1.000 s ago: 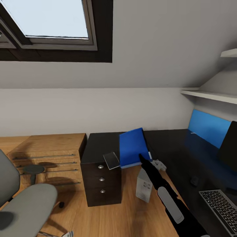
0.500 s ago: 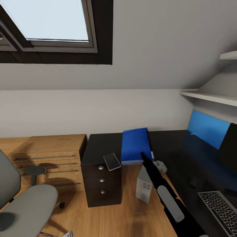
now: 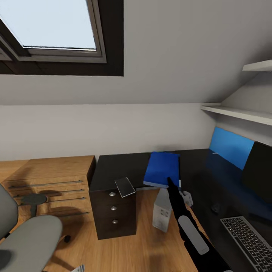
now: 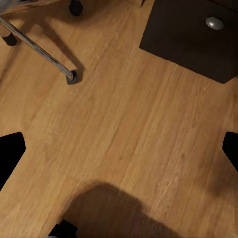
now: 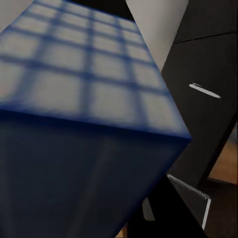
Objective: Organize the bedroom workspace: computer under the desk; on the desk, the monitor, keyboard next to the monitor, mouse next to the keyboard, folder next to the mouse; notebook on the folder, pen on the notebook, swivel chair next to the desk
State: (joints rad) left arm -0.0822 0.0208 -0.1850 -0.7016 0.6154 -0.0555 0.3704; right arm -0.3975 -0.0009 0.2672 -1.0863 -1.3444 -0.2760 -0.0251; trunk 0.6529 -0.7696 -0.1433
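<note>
One arm is at work: the right gripper [image 3: 169,180] reaches out over the worktop [image 3: 113,168] with the folder [image 3: 162,169] at its tip, the blue cover hanging over the near edge of the black surface and slightly raised; its jaws are hidden behind the folder, so whether they are clamped cannot be told for certain, though the right wrist view, with blue cover pressed close to the lens, suggests a hold. The left gripper [image 4: 119,148] hangs over bare wooden floor [image 4: 114,114], jaws wide apart and empty. To do this step well, the folder should be carried right, toward the mouse [image 3: 215,207] and keyboard [image 3: 249,241], kept flat and low, and set fully on the surface before release. The notebook [image 3: 125,187] juts off the near corner above the drawer unit [image 3: 113,215] and could be knocked off. The pen [image 5: 205,91] lies farther along, the computer [image 3: 162,211] stands below, the monitor [image 3: 258,170] at right, the swivel chair [image 3: 26,238] at left. No writing or brand is legible.
</note>
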